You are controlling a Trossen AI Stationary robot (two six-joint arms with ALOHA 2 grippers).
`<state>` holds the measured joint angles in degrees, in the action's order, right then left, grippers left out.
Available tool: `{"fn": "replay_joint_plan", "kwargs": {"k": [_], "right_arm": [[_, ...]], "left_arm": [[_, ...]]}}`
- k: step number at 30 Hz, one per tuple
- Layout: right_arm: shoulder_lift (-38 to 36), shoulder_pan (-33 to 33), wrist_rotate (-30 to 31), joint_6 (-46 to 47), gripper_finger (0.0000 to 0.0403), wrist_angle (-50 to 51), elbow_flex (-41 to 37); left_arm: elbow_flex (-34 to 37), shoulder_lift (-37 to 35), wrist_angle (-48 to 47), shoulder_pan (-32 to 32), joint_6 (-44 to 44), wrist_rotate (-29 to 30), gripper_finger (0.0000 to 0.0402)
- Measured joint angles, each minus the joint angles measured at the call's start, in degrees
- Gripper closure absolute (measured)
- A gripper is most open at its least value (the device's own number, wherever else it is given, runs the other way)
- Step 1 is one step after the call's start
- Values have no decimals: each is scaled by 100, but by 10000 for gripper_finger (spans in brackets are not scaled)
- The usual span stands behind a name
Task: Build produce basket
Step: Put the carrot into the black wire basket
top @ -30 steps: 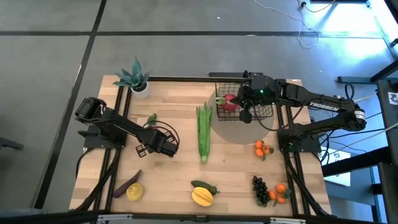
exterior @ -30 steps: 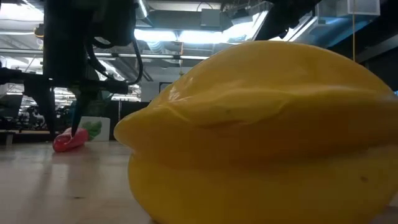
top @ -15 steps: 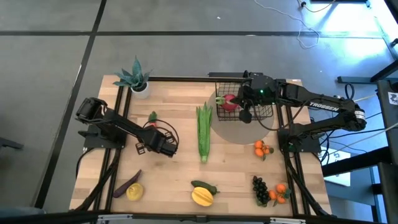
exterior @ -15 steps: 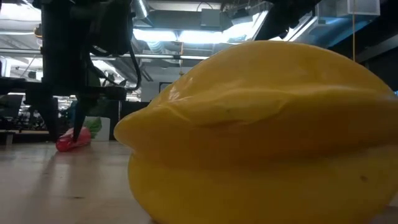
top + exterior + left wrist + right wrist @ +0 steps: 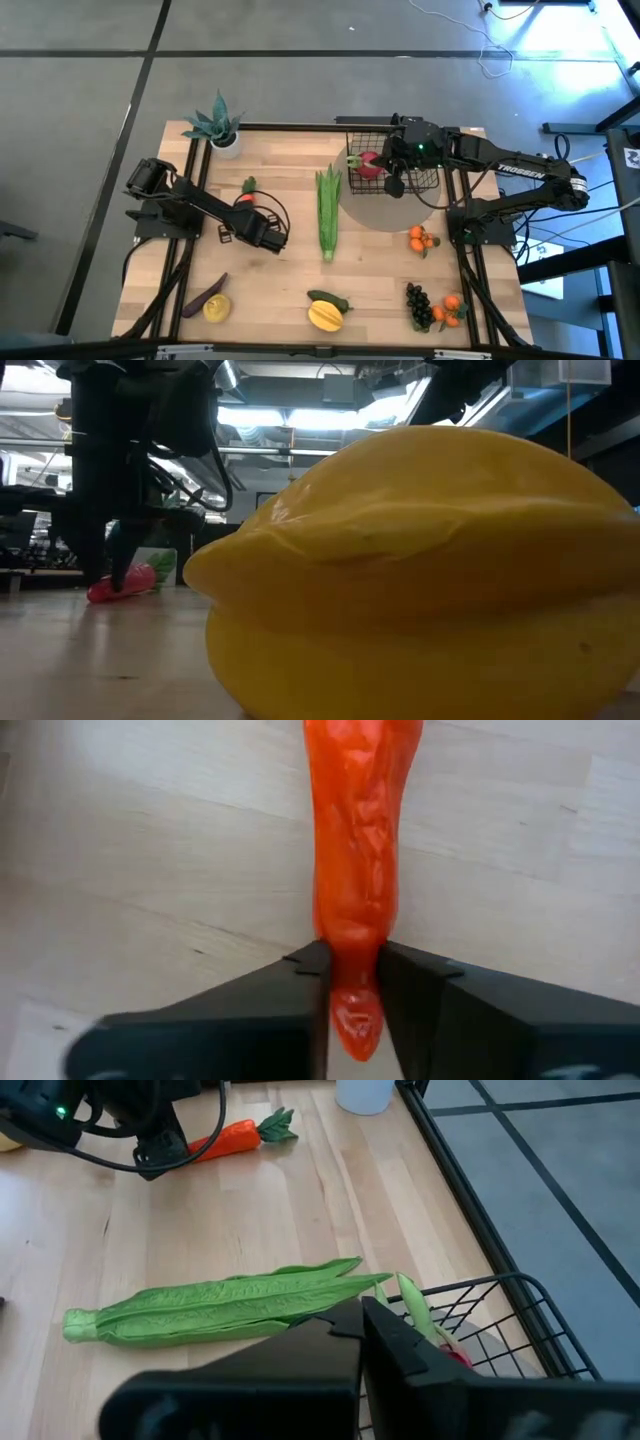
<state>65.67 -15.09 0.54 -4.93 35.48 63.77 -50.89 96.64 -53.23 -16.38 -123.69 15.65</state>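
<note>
The left gripper (image 5: 352, 982) pinches the carrot's (image 5: 357, 850) narrow tip between its fingers (image 5: 285, 1005), the carrot lying on the bench (image 5: 285, 275) left of the corn (image 5: 327, 210), green top toward the plant (image 5: 214, 124). The right gripper (image 5: 388, 170) hangs over the basket (image 5: 430, 180) at the radish (image 5: 366, 163); its fingers are shut. White lettering on the right arm reads TROSSEN.
</note>
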Motion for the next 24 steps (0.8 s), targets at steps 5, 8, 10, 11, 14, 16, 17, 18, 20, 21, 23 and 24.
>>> {"fn": "replay_joint_plan", "kwargs": {"k": [5, 8, 10, 11, 14, 16, 17, 18, 20, 21, 23, 24], "right_arm": [[0, 0, 0, -3, 403, 1, 0], [0, 0, -2, -4, 403, 2, 0], [0, 0, -2, -2, 403, 2, 0], [0, 0, -2, -2, 403, 4, 0], [-17, 0, -2, -2, 403, 7, 0], [-81, 0, -4, -2, 403, 20, 0], [-127, 0, -4, -2, 403, 22, 0], [-181, 0, -4, -2, 403, 24, 0], [-303, 0, 15, -2, 403, 26, 0], [-371, 0, 72, -2, 403, 28, 0], [-505, 0, 196, -2, 403, 31, 2], [-556, 0, 254, -2, 403, 36, 2]], "left_arm": [[-10, -18, 29, -24, 283, 4, 391], [-125, -58, 49, -24, 779, 13, 395], [-319, -100, 57, -35, 1233, 127, 398], [-410, -146, 61, -28, 1465, 189, 398], [-755, -210, 70, -28, 2257, 371, 399], [-1015, -210, 30, -26, 2686, 557, 400], [-1149, -210, 9, -27, 2924, 680, 400], [-1283, -214, -13, -9, 3181, 809, 400], [-1552, -217, 15, 67, 3658, 1016, 401], [-1676, -219, 15, 121, 3900, 1135, 401], [-1938, -219, 13, 235, 4434, 1390, 401], [-2070, -219, 2, 310, 4724, 1504, 401]]}}
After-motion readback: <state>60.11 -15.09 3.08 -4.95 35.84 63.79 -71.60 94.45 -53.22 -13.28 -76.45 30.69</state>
